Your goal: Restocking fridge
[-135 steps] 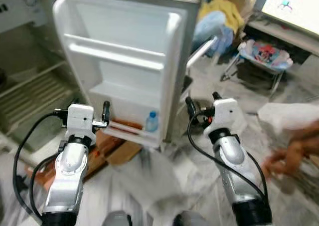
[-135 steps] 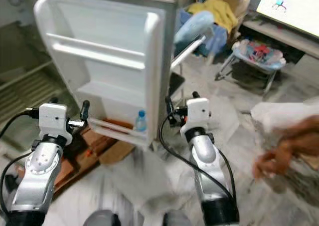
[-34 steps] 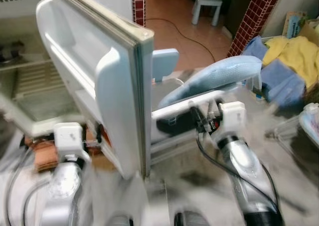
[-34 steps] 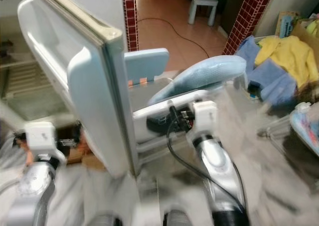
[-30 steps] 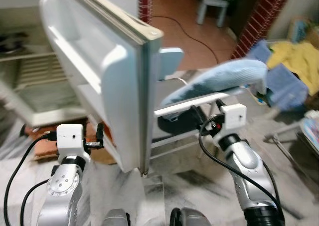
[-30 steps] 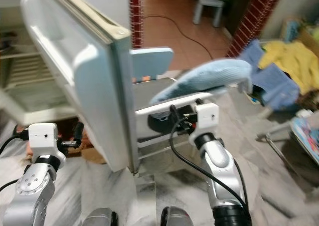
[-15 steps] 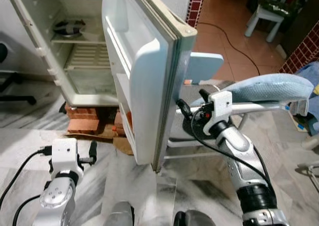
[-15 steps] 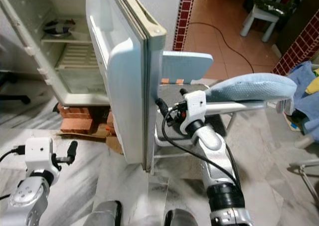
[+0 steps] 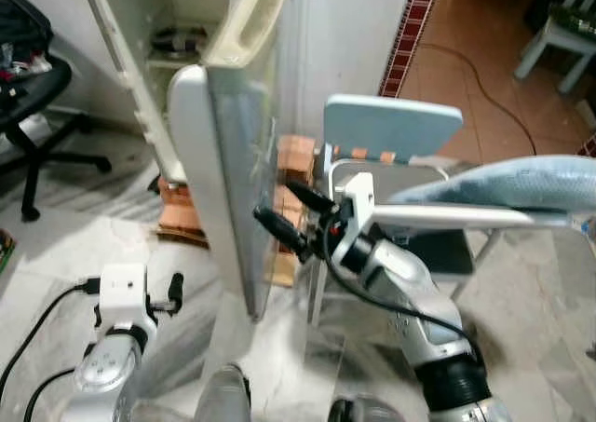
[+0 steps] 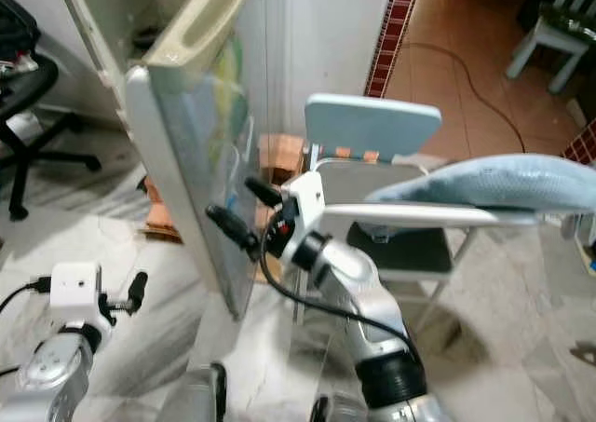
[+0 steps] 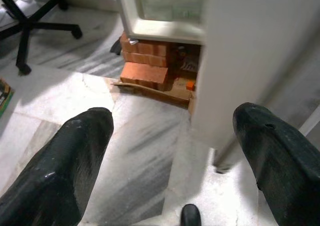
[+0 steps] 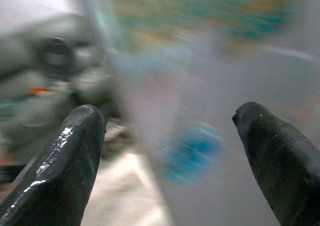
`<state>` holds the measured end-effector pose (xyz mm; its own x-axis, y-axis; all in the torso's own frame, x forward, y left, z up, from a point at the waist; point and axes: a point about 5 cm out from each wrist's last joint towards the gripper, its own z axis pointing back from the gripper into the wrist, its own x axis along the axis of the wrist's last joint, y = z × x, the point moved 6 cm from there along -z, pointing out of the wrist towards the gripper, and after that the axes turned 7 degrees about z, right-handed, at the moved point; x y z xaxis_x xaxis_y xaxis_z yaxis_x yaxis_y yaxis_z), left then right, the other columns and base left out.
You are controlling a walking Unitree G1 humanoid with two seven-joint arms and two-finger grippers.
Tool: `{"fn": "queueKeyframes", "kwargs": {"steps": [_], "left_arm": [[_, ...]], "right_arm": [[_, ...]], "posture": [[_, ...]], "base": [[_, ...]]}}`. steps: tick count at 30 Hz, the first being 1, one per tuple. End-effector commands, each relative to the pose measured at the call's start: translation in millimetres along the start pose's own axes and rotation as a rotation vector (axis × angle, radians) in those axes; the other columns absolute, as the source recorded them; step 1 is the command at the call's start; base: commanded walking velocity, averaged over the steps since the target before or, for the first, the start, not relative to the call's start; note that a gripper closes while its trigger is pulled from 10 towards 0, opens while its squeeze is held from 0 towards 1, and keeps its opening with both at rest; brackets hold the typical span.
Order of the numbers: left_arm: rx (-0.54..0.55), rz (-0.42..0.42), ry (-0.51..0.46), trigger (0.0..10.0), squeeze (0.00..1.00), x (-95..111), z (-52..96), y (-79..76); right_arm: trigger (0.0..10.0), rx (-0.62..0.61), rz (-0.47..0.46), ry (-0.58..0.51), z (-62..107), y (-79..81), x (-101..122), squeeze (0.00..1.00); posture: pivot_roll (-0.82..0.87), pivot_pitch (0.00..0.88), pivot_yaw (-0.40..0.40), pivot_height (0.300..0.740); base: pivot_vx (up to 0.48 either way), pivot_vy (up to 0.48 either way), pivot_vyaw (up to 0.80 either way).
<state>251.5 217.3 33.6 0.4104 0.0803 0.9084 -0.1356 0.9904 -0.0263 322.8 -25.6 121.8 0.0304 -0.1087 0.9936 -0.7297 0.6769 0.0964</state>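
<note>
Fridge door [image 9: 219, 170] is seen edge-on, upright, just ahead of right gripper [image 9: 282, 215], fingers spread, empty. Left gripper [image 11: 170, 161] is held low, fingers apart, farther off.

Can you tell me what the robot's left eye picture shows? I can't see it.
The robot's right gripper, fingers open, reaches to the outer face of the fridge door, which stands edge-on. The left gripper hangs low over the marble floor. A light blue chair stands beside the door.
</note>
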Motion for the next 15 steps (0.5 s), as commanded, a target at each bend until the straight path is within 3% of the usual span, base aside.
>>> {"fn": "queueKeyframes", "kwargs": {"steps": [1,2,5,12,15], "left_arm": [[-0.004,-0.020,-0.005,10.0,0.00,3,-0.7,0.0],[-0.009,-0.045,-0.016,10.0,0.00,5,-2.3,-0.5],[-0.017,-0.095,-0.048,10.0,0.00,12,-7.4,-2.0],[-0.006,-0.115,-0.085,10.0,0.00,25,-15.5,-4.1],[0.022,-0.134,-0.123,10.0,0.00,37,-28.0,4.5]], "right_arm": [[10.0,-0.083,0.054,0.001,3.1,-16.0,2,0.00],[10.0,-0.173,0.097,0.006,8.0,-31.9,2,0.00],[10.0,-0.293,0.105,0.000,19.2,-52.4,6,0.00],[10.0,-0.428,0.146,-0.045,33.0,-70.1,13,0.00],[10.0,-0.464,0.156,-0.052,36.9,-72.4,14,0.00]], "posture": [[0.14,0.087,-0.038,0.740],[0.14,0.087,-0.040,0.740],[0.14,0.086,-0.043,0.740],[0.12,0.082,-0.046,0.740],[0.11,0.081,-0.051,0.740]], "base": [[0.000,0.000,0.00],[0.000,0.000,0.00],[0.000,0.000,0.00],[0.000,0.000,0.00],[0.000,0.000,0.00]]}}
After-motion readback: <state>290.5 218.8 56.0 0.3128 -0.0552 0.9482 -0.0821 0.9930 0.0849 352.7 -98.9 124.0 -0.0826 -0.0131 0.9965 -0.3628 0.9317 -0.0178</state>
